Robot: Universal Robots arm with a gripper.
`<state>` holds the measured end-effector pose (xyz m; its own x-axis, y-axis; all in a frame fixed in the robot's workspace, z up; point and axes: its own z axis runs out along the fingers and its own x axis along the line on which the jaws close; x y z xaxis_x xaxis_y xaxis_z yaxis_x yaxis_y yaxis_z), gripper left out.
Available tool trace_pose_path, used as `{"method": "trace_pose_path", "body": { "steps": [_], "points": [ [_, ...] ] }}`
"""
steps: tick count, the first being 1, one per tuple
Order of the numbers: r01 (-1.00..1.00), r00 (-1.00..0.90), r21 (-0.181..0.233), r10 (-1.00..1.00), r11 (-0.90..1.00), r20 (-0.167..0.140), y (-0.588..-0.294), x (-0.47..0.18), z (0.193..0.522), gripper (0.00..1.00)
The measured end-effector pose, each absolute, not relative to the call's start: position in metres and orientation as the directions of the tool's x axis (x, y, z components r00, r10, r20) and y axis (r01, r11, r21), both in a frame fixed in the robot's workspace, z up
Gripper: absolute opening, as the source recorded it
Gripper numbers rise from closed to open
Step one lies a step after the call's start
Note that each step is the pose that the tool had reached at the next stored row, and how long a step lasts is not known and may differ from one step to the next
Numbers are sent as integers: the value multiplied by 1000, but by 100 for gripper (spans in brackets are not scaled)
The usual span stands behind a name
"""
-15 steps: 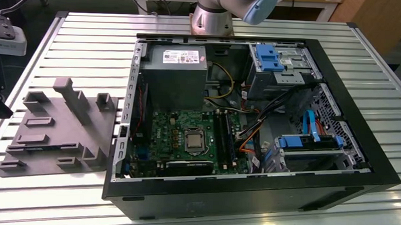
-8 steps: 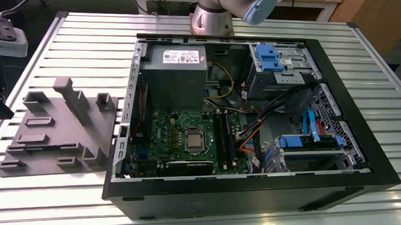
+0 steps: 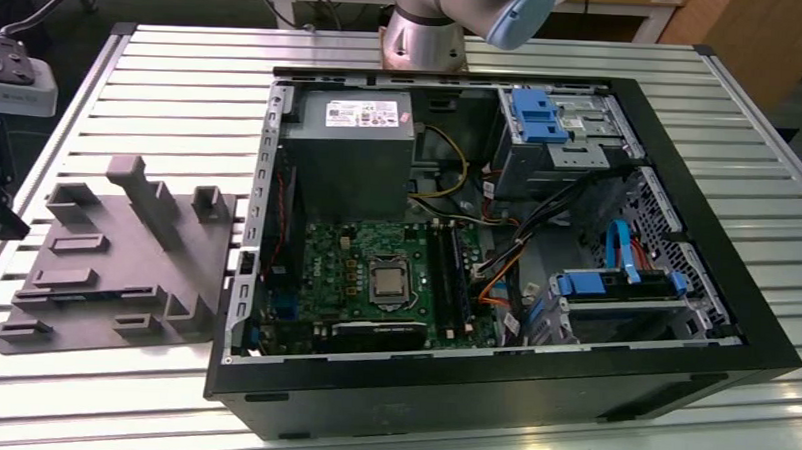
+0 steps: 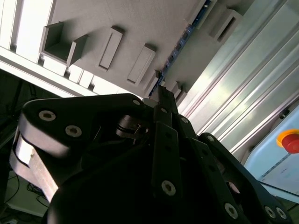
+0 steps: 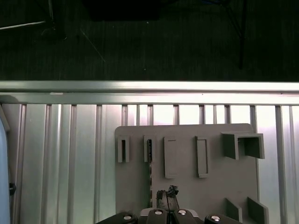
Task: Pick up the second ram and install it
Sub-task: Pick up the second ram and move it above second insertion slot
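Gripper [image 5: 168, 199] hovers well above the gray fixture [image 5: 224, 186], on the slatted metal table [image 5: 56, 140]. It's together, not clamped on anything.

The second ram [image 5: 151, 184] is in the fixture, standing on its long edge. It's a thin dark strip running straight away from the gripper, w/ its far end in a narrow slot holder. The near end is well below the gripper tip. Not touching.

In the second wrist view the gripper [image 4: 161, 93] points at the same strip [image 4: 178, 46], seen edge-on w/ a bluish-green tint along the fixture [image 4: 93, 18]. Other empty slot holders sit either side of it. A red button [image 4: 290, 140] is off behind the gripper.

In the exterior view the fixture [image 3: 106, 265] lies beside the open PC case [image 3: 719, 296], motherboard [image 3: 360, 254] face up inside.
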<state>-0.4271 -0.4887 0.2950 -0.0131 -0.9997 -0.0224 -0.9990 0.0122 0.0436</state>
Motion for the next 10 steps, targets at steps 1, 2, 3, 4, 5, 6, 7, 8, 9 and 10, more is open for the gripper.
{"method": "trace_pose_path", "body": {
  "steps": [1, 2, 3, 4, 5, 6, 7, 8, 9, 10],
  "points": [
    [-999, -13, 44, -1000, 12, -22, -489, -427, 295, 11],
    [-999, -13, 44, -1000, 12, -22, -489, -427, 294, 11],
    [-999, -13, 44, -1000, 12, -22, -489, -427, 294, 11],
    [-999, -13, 44, -1000, 12, -22, -489, -427, 294, 11],
    [-999, -13, 44, -1000, 12, -22, -489, -427, 293, 11],
    [-999, -13, 44, -1000, 12, -22, -489, -427, 293, 11],
    [-999, -13, 44, -1000, 12, -22, -489, -427, 293, 11],
    [-999, -13, 44, -1000, 12, -22, -489, -427, 293, 11],
    [-999, -13, 44, -1000, 12, -22, -489, -427, 292, 11],
    [-999, -13, 44, -1000, 12, -22, -489, -427, 292, 11]
  ]
}}
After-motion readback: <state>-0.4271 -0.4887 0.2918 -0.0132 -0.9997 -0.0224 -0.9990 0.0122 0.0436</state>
